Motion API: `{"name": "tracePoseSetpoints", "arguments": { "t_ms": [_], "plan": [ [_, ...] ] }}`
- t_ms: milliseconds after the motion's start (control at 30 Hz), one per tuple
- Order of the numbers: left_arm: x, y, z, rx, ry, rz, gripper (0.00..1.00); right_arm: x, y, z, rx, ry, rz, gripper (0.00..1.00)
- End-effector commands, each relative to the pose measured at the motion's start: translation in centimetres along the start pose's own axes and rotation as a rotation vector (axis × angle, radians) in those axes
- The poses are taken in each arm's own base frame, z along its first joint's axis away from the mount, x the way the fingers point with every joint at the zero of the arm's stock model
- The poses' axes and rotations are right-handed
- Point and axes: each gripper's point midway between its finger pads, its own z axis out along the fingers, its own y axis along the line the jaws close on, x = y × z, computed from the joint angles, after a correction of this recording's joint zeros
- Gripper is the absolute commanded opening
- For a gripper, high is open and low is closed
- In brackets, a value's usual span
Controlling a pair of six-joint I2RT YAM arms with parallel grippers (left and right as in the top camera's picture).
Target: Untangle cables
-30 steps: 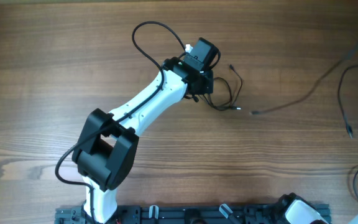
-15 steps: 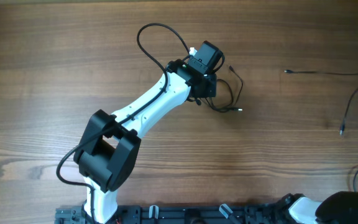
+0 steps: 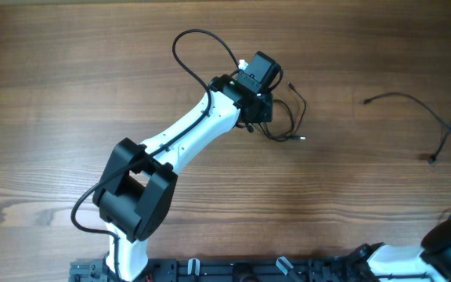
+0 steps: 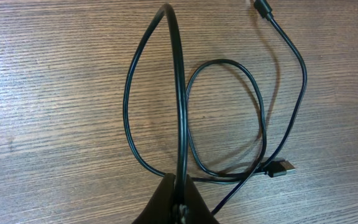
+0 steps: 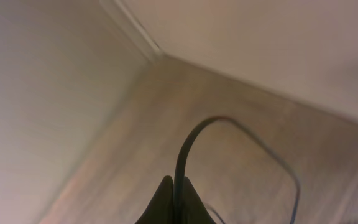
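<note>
Where the left end effector (image 4: 179, 199) pinches it, the cable (image 4: 180, 93) arches straight ahead.

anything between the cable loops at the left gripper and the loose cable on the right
No, the overhead view shows only bare table between the cable loops and the loose cable.

looped black cable (image 4: 180, 93) in clamped jaws

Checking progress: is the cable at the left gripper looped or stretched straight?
Looped. The cable curls in overlapping loops on the table, one strand pinched in the shut left gripper.
</note>
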Motion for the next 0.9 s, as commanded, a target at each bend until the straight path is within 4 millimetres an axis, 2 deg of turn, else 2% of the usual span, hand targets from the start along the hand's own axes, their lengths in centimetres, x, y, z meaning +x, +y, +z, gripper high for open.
{"name": "tracePoseSetpoints", "arguments": {
  "t_ms": [0,100,133,167,200,300,367,467,567,733,867],
  "plan": [
    [0.2,-0.3,0.3,0.006,0.011,0.008,0.04,3.2,-4.0,3.5,0.147,0.108,0.111,0.05],
    [0.2,-0.3,0.3,0.006,0.011,0.008,0.04,6.2,-7.0,5.1,0.273,0.195,0.181,0.05],
    [0.2,-0.3,0.3,0.006,0.011,0.008,0.04,7.4,-8.0,5.6,0.31,0.23,0.204,0.27],
    [0.2,-0.3,0.3,0.006,0.011,0.008,0.04,8.6,-8.6,6.2,0.329,0.273,0.21,0.78],
    [0.2,-0.3,0.3,0.006,0.011,0.008,0.04,9.4,-9.0,6.5,0.342,0.301,0.216,0.98],
    [0.2,-0.3,0.3,0.006,0.011,0.008,0.04,11.2,-9.5,6.7,0.358,0.368,0.228,1.0],
    [0.2,-0.3,0.3,0.006,0.011,0.008,0.04,11.7,-9.2,6.4,0.344,0.394,0.233,1.0],
    [0.2,-0.3,0.3,0.006,0.012,0.008,0.04,12.6,-8.5,5.6,0.316,0.447,0.215,1.0],
    [0.2,-0.3,0.3,0.006,0.012,0.008,0.04,12.6,-8.2,4.1,0.32,0.465,0.203,1.0],
    [0.3,-0.3,0.3,0.006,0.012,0.008,0.04,10.7,-6.4,0.6,0.296,0.409,0.189,1.0],
    [0.5,-0.6,0.3,0.026,0.024,0.008,0.04,7.1,-5.0,-4.6,0.313,0.254,0.147,1.0]
  ]
}}
